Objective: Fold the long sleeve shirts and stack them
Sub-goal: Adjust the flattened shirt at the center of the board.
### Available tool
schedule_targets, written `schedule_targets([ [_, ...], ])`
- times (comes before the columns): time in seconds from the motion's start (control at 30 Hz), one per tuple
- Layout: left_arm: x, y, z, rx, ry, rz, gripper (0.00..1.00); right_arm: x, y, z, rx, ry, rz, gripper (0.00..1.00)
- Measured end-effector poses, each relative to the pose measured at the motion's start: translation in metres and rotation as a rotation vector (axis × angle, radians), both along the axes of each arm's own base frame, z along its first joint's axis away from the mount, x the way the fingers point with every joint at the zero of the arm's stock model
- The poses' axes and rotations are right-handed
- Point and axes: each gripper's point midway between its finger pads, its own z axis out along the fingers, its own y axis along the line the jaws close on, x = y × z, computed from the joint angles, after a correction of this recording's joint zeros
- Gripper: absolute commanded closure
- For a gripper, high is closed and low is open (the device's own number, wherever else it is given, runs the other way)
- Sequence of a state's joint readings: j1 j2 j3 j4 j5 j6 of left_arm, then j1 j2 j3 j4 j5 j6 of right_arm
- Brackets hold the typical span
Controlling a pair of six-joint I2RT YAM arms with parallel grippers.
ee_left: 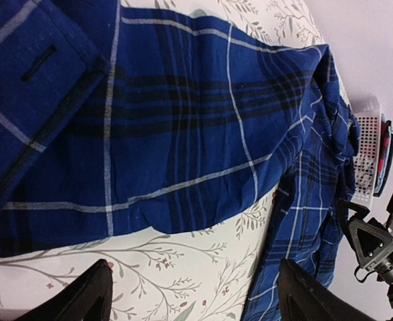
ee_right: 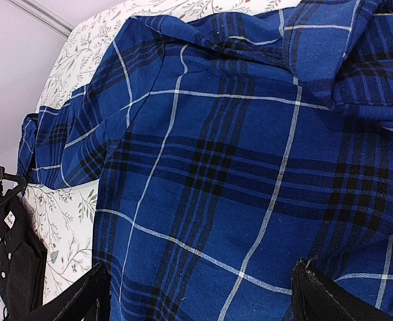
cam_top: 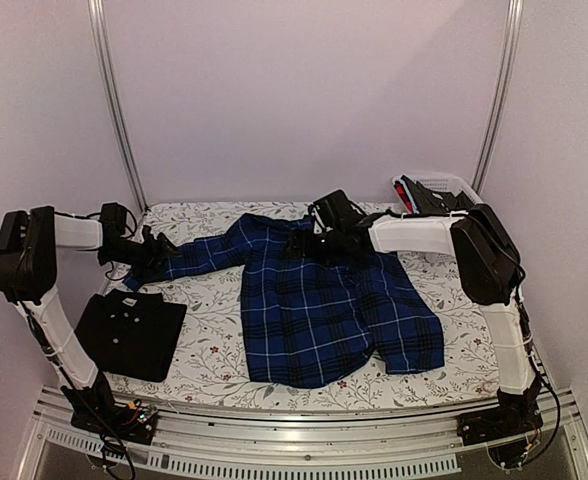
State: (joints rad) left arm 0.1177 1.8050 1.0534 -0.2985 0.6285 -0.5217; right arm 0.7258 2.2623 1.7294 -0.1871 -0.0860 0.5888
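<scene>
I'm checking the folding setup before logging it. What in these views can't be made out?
- Top view: what lies in the white basket, mostly hidden behind the right arm.
- Top view: the collar of the plaid shirt, under the right hand.
- Right wrist view: most of the black shirt, cut off by the left edge.

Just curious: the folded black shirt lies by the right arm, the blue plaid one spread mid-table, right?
No: the top view shows the folded black shirt by the left arm; the blue plaid shirt is indeed spread mid-table.
</scene>
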Motion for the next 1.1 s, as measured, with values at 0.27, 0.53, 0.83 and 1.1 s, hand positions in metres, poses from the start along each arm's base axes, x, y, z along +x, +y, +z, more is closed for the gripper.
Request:
schedule_targets([
  [0.27,0.002,-0.026,0.016,0.096,-0.054,-0.066,0.13,-0.034,-0.031,-0.038,-0.091,0.067,0.016,0.08],
  [0.53,-0.009,-0.074,0.036,0.139,-0.12,-0.163,0.13,-0.077,-0.081,0.01,-0.104,0.023,-0.017,0.1],
  [0.83,-0.065,-0.135,0.008,0.129,-0.056,-0.287,0.16,-0.129,-0.149,0.058,-0.124,-0.053,-0.098,0.19],
  [1.1,-0.124,-0.178,-0.014,0.123,0.021,-0.389,0.16,-0.159,-0.183,0.032,-0.223,0.006,-0.101,0.19],
])
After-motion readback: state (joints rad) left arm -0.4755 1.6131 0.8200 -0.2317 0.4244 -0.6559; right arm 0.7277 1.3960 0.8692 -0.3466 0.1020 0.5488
